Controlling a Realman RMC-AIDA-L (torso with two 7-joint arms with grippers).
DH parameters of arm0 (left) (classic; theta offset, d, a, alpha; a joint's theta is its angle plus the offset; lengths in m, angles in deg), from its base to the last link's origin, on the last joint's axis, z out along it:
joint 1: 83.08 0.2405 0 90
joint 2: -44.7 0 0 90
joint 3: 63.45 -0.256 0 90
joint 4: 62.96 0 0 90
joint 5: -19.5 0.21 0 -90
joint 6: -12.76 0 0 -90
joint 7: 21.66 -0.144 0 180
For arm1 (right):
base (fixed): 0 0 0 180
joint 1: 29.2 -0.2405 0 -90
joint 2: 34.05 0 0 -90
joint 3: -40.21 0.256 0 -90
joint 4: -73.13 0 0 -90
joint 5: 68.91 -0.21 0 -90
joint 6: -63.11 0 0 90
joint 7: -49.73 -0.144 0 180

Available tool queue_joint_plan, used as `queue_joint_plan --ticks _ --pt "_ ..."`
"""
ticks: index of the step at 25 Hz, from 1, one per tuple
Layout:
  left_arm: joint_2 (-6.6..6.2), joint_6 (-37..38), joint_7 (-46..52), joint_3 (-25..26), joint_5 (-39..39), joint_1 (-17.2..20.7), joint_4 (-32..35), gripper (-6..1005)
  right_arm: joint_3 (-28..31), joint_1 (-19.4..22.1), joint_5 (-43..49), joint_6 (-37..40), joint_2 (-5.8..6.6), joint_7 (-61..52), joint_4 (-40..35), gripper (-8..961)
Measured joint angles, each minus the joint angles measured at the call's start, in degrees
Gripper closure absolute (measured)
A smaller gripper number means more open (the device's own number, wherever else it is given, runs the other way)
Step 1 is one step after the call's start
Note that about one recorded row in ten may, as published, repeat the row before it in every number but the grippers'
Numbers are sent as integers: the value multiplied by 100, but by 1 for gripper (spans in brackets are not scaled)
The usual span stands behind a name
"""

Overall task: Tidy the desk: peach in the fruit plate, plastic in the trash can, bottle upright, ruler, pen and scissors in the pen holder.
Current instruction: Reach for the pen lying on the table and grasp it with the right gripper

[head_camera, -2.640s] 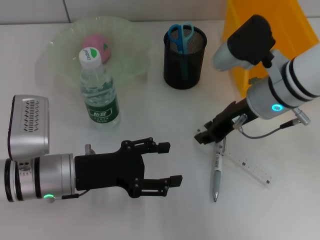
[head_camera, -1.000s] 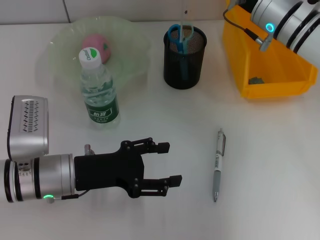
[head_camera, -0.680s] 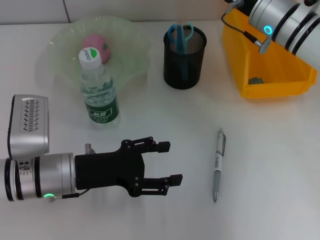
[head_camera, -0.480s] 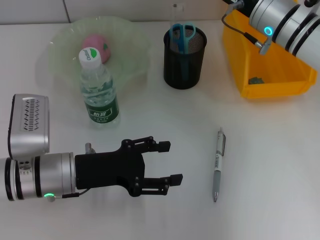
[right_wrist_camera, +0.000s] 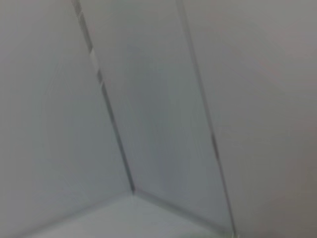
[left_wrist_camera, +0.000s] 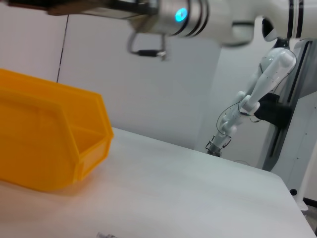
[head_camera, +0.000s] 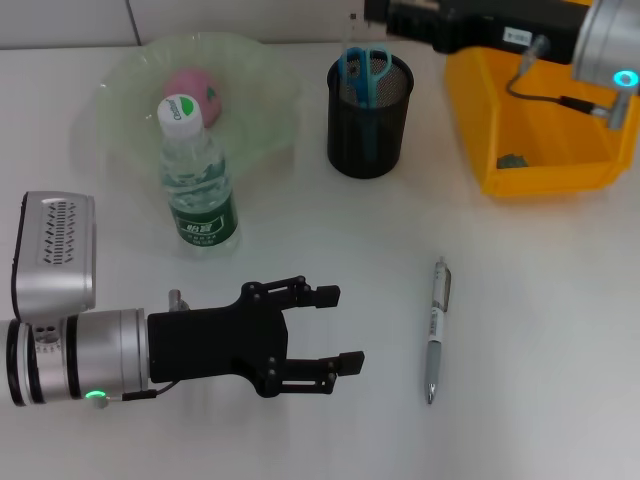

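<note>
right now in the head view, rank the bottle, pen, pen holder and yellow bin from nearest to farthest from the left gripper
From the left gripper, open above the table's near side:
1. Pen, lying to its right.
2. Bottle, upright, beyond it to the left; close to the pen's distance.
3. Pen holder, farther back, holding scissors.
4. Yellow bin, far right.

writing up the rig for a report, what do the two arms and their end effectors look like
The left arm is a silver-grey cylinder with black rings, a small green light and a vented silver box. Its left end effector is matte black with two jointed fingers. The right arm is silver-white with a cyan ring light, a grey cable, and a black right end effector.
</note>
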Motion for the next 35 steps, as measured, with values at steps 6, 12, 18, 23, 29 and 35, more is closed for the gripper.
queue_joint_plan --ticks 6,12,18,23,29,35 --pt "1 2 26 0 -1 -36 -5 195 709 277 2488 2039 -68 -1392 -1695 348" --pt "4 13 72 0 0 -19 -9 195 1820 965 2796 4155 -226 -228 -1678 348" --pt "-23 93 808 -47 32 -82 137 195 2698 1590 2733 4604 -229 1036 -780 348" --pt "-10 18 2802 -578 68 -311 900 196 3636 2012 2782 4660 54 1991 372 348" --pt "-13 -354 5758 -2345 79 -779 2449 196 4600 2197 3567 4610 166 2582 684 348" --pt "3 -1017 8882 -3762 1094 -1283 4469 196 4943 2304 3866 4286 142 2703 695 347"
